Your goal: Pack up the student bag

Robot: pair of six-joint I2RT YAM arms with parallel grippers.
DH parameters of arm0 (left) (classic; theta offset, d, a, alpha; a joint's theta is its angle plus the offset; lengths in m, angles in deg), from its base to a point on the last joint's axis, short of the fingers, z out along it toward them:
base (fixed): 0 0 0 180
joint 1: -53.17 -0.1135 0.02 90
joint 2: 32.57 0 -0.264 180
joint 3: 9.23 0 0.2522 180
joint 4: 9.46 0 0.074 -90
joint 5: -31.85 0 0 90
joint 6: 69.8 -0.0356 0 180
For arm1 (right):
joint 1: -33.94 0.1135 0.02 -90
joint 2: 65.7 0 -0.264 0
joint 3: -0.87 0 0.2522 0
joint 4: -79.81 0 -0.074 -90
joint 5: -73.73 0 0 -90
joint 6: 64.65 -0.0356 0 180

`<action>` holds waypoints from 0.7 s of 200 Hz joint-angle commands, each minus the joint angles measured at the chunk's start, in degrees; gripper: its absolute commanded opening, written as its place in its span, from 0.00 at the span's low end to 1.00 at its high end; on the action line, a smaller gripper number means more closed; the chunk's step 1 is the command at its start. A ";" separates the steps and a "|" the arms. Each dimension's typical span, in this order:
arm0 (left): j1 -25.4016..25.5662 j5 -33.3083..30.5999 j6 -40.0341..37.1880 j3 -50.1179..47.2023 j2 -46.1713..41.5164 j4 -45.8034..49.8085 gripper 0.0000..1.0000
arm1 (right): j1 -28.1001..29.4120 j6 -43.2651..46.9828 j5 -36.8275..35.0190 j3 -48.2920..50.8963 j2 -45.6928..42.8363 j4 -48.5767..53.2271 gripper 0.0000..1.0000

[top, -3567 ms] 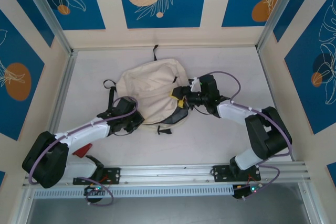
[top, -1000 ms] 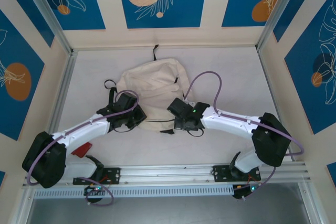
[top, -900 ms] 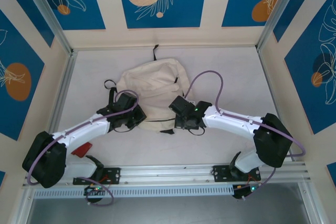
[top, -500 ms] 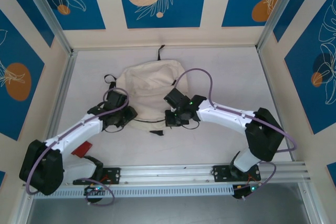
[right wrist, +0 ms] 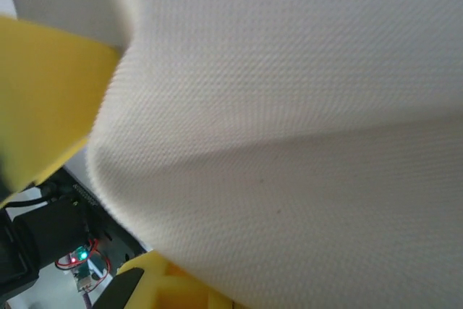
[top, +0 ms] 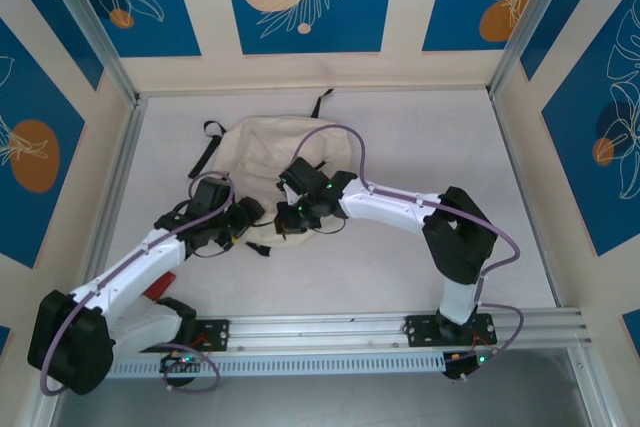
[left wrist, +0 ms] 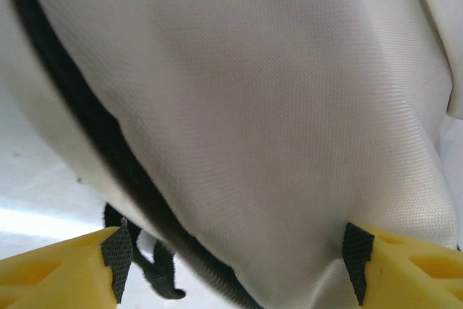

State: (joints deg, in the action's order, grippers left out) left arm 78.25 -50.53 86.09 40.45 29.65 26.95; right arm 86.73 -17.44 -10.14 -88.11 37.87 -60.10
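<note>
While the student bag (top: 262, 152) lay slumped on the surface (top: 420, 147) left of centre, both claws met its near edge.

Its long axis ran from that near edge toward the far wall, with the black top loop (top: 322, 99) pointing far and to the right, so the bag lay beyond both claws rather than beside them. The right claw (top: 293, 215) was pinched on a fold of cream fabric, which its wrist view showed pressed against a yellow finger (right wrist: 43, 99). The left claw (left wrist: 235, 262) stood wide, its pads (left wrist: 116, 251) flanking the cloth and a band of black trim (left wrist: 79, 117) without clamping either. By this reading the left arm was the free one and equally near, and a fresh grasp would mean closing on the cloth between its pads.
</note>
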 commanded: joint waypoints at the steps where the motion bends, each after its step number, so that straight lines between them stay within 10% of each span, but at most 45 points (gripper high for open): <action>1: -0.44 4.90 3.19 -1.22 2.37 -7.51 0.78 | 0.18 0.00 3.19 -0.72 -0.59 -2.07 0.00; 51: -0.03 5.41 7.04 -2.52 6.66 -13.04 0.71 | 0.20 -0.72 2.24 0.92 -2.88 -0.58 0.00; 140: -0.03 -4.06 3.98 -0.41 5.89 -4.90 0.09 | -0.49 -0.86 -8.59 2.33 -6.63 16.57 0.00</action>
State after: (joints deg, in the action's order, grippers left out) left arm 78.47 -48.78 91.71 38.79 35.75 16.96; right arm 87.32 -18.05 -14.65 -86.97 33.48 -53.39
